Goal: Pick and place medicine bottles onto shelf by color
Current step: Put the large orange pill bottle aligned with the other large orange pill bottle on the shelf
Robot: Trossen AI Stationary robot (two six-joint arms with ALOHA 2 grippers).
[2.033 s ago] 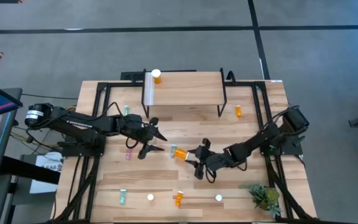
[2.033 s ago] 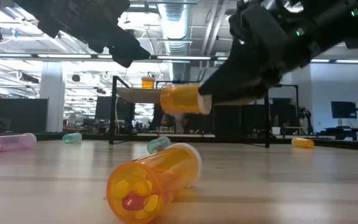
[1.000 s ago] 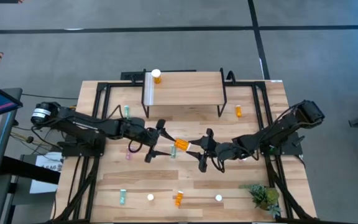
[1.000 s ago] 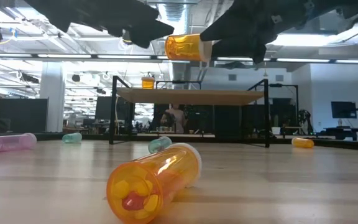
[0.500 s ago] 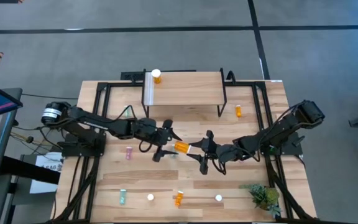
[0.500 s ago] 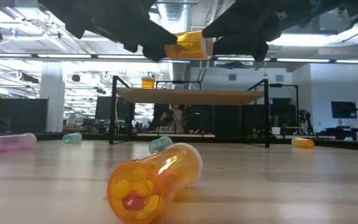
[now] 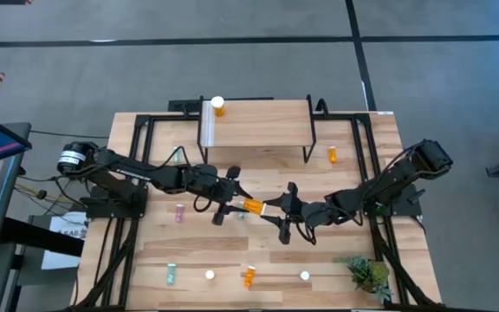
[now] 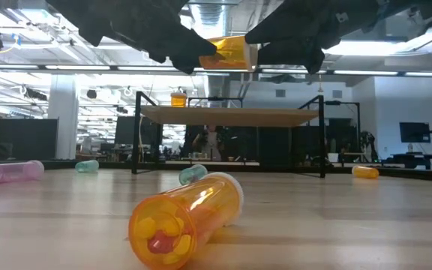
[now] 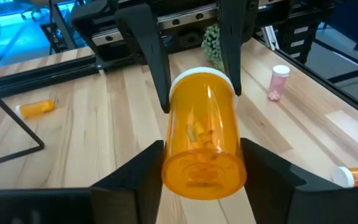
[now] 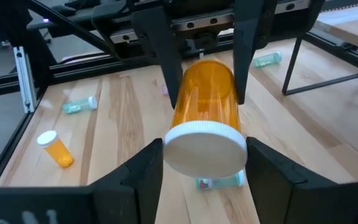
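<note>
L gripper (image 7: 232,201) & R gripper (image 7: 281,211) nose-to-nose mid-table, both clamped.

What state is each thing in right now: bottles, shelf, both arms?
Wide orange bottle: in mid-air, lying level, capped, pinched at both ends.
Left end effector: closed on the bottle's base end.
Right end effector: closed on the bottle's white cap end.
Shelf: standing, one orange bottle upright at its corner.
Second wide orange bottle: on its side on the table, pills inside.
Pink bottle: on its side.
</note>
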